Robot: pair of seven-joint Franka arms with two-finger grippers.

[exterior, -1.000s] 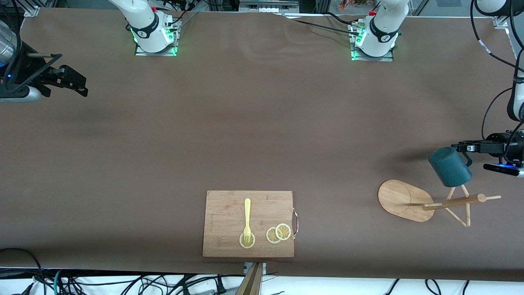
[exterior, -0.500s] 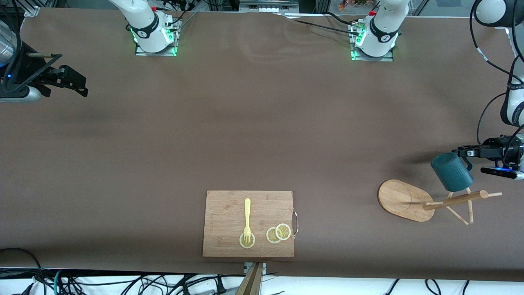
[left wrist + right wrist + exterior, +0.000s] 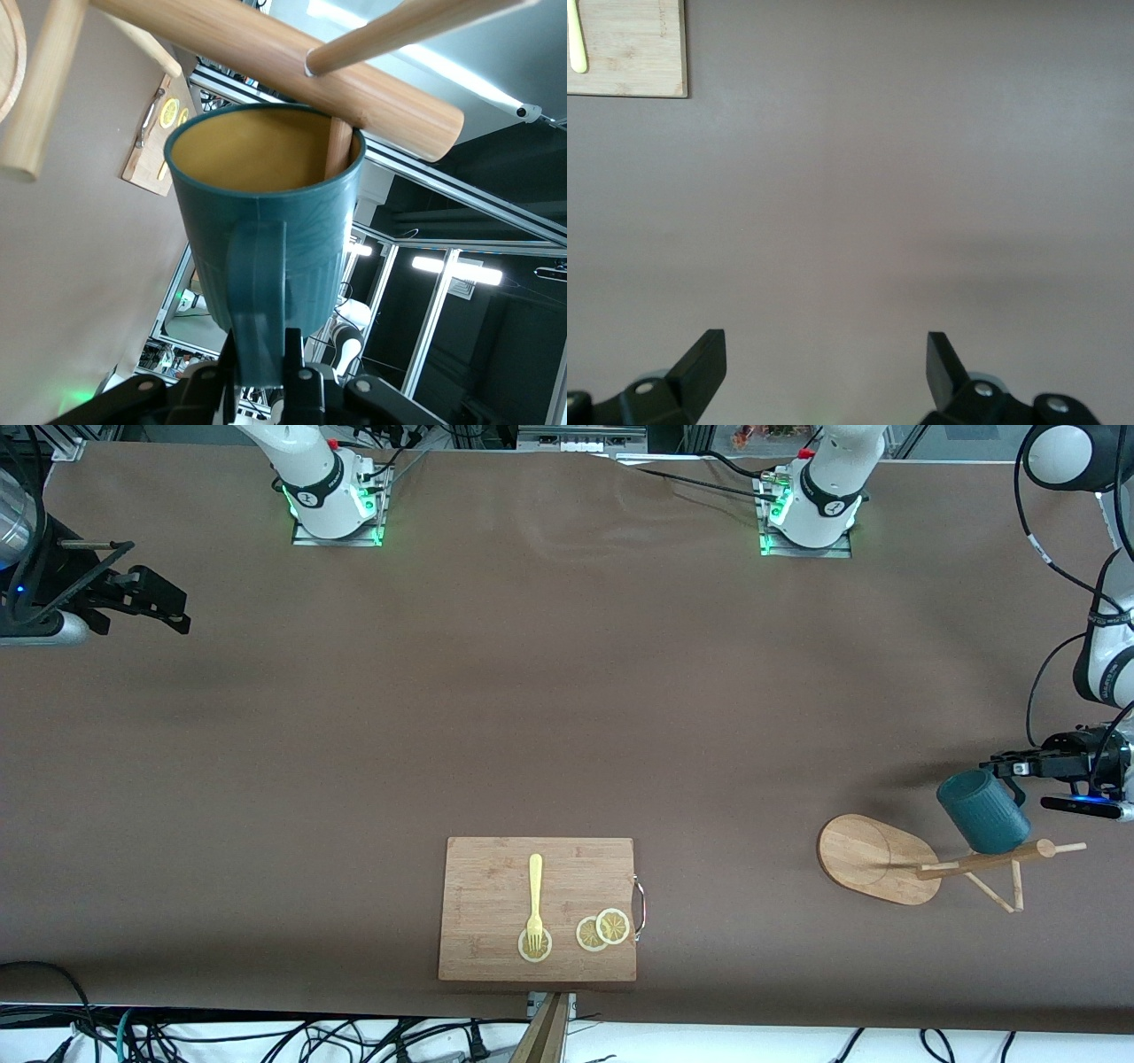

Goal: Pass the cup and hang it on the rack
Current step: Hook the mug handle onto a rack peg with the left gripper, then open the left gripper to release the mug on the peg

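Observation:
The dark teal cup hangs in my left gripper, which is shut on its handle. The cup is over the wooden rack, close against its pole near the knob tip. In the left wrist view the cup's ochre mouth faces the pole, and a thin peg reaches inside the rim. The rack's oval base rests on the table at the left arm's end. My right gripper is open and empty, waiting at the right arm's end; its jaws are over bare table.
A wooden cutting board lies near the table's front edge, with a yellow fork and lemon slices on it. It also shows in the left wrist view and the right wrist view. Brown cloth covers the table.
My left gripper has carried the cup down toward the rack's pole and slightly toward the left arm's end. The pole tip has shifted a little. The right arm has not moved.

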